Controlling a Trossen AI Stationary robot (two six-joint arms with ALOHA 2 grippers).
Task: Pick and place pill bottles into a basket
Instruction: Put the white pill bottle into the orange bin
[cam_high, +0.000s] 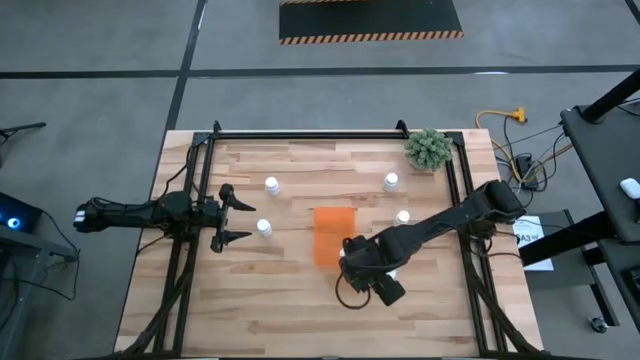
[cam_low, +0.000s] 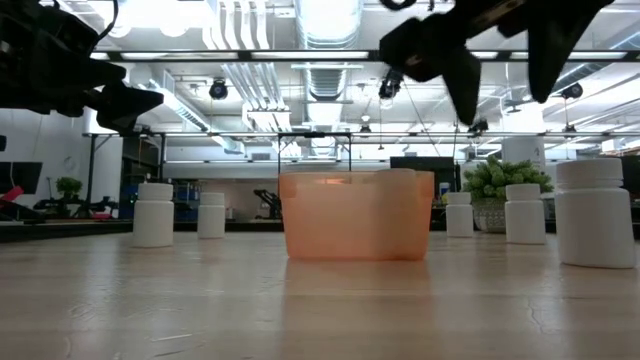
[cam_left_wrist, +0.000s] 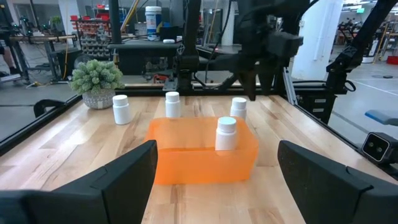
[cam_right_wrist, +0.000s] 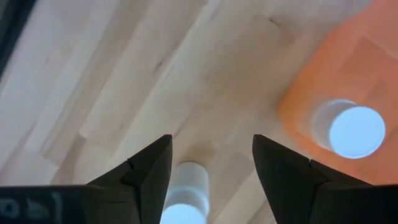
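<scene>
Hovering beside the bright orange rectangular plastic basket (cam_high: 334, 236), the right gripper (cam_right_wrist: 211, 165) holds its jaws partly open above a small white cylindrical pill bottle (cam_right_wrist: 184, 198) standing on the light wooden table (cam_high: 300, 310). One bottle (cam_right_wrist: 348, 129) stands inside the basket. The left gripper (cam_high: 238, 219) waits with jaws wide at the table's left side, near another bottle (cam_high: 264, 228).
</scene>
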